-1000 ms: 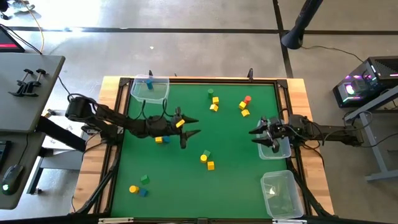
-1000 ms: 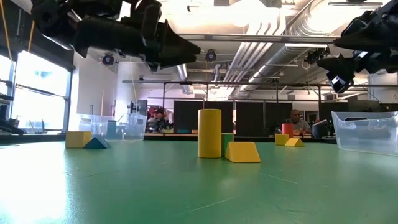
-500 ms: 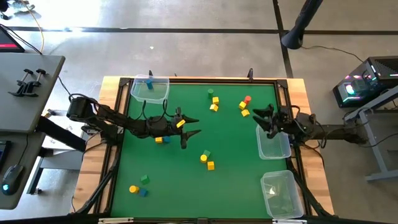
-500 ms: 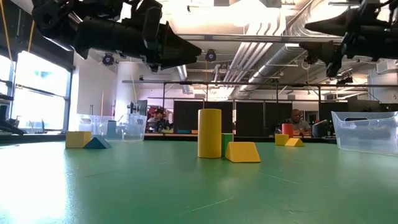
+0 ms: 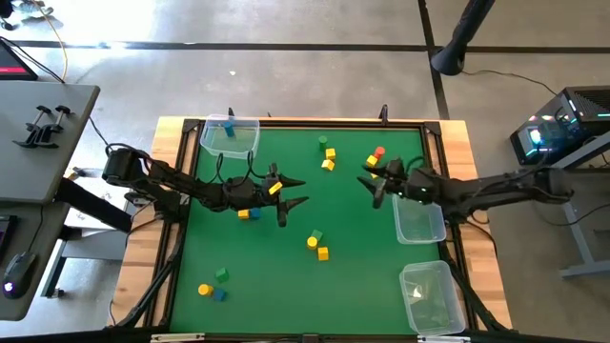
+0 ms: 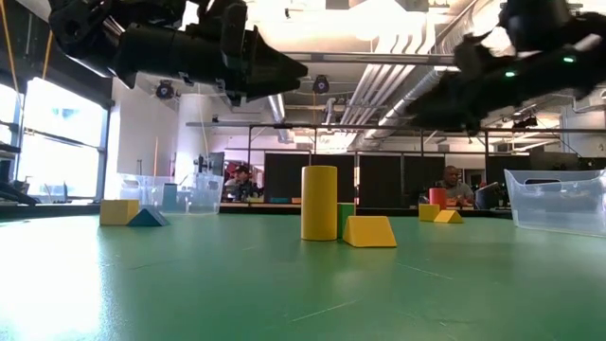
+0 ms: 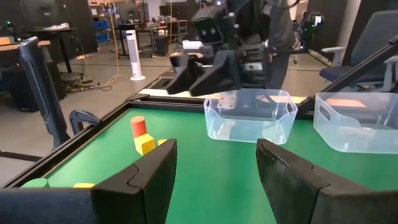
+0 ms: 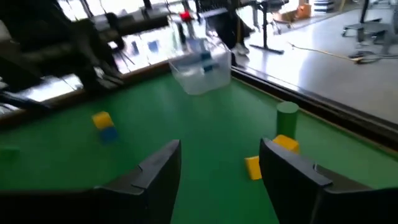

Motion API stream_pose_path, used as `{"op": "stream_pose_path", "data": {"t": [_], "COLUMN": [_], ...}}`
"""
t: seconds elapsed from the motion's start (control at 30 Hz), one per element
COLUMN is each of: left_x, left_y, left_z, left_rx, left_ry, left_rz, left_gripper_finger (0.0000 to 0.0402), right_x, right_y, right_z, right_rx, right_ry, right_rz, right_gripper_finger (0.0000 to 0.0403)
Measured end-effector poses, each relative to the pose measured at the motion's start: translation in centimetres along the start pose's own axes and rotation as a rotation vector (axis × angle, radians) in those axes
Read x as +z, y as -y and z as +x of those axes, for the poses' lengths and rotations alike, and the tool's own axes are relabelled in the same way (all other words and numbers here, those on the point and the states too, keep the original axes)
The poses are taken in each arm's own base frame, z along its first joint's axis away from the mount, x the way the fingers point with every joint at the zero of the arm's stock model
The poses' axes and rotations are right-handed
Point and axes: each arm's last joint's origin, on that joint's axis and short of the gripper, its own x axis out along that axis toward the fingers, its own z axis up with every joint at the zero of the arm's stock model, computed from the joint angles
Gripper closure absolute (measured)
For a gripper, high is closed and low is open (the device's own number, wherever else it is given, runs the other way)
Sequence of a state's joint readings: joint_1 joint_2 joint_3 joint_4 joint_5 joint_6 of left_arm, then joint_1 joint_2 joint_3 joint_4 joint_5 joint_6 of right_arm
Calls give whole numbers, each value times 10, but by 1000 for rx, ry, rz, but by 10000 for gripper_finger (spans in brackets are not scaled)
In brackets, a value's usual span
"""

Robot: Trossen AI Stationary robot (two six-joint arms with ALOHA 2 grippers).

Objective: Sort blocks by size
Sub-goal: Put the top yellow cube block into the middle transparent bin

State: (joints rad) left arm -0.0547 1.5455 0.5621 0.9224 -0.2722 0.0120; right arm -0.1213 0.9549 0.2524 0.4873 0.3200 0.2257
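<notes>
High view, left to right: a clear tub [image 5: 230,136] sits at the mat's eleven o'clock corner with a blue block [image 5: 229,125] inside. The left gripper [image 5: 295,191] hovers over the mat's left-centre with its fingers spread and nothing between them, a yellow tag on the gripper itself and a yellow-and-blue pair [image 5: 249,213] under the arm. More blocks lie at seven o'clock [image 5: 212,284], near the centre [image 5: 317,244] and at twelve o'clock [image 5: 327,154].

At two o'clock a red and yellow cluster [image 5: 375,162] lies next to the right gripper [image 5: 374,180], whose fingers likewise stand apart and empty in its wrist view. Two further tubs [image 5: 420,219] line the three o'clock edge, the nearer one apparently empty, though its clear walls make that hard to confirm.

The step in hand appears to be the right arm's reach for the twelve o'clock blocks. Done well, it would settle over one block only, fingers straddling opposite flat faces and clear of the neighbours, descend squarely, close, then lift straight before swinging to the tub that matches that block's size.
</notes>
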Motion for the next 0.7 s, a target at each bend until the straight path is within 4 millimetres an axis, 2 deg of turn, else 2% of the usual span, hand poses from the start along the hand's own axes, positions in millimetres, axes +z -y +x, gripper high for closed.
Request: {"op": "stream_pose_path", "data": {"t": [0.23, 0.4, 0.5, 0.7], "left_x": [0, -1, -1, -1], "left_y": [0, 0, 0, 0], "left_z": [0, 0, 0, 0], "left_rx": [-1, 0, 0, -1], "left_ry": [-5, -10, -12, -13], "left_rz": [-7, -5, -5, -7], "left_gripper_finger": [195, 195, 195, 195], "right_x": [29, 47, 52, 54], "right_y": [5, 19, 27, 37], "right_z": [46, 82, 103, 143], "right_rx": [-49, -150, -198, -180], "right_ry": [-251, -389, -461, -640], "right_rz": [-37, -29, -8, -1], "right_gripper_finger": [195, 195, 195, 194]}}
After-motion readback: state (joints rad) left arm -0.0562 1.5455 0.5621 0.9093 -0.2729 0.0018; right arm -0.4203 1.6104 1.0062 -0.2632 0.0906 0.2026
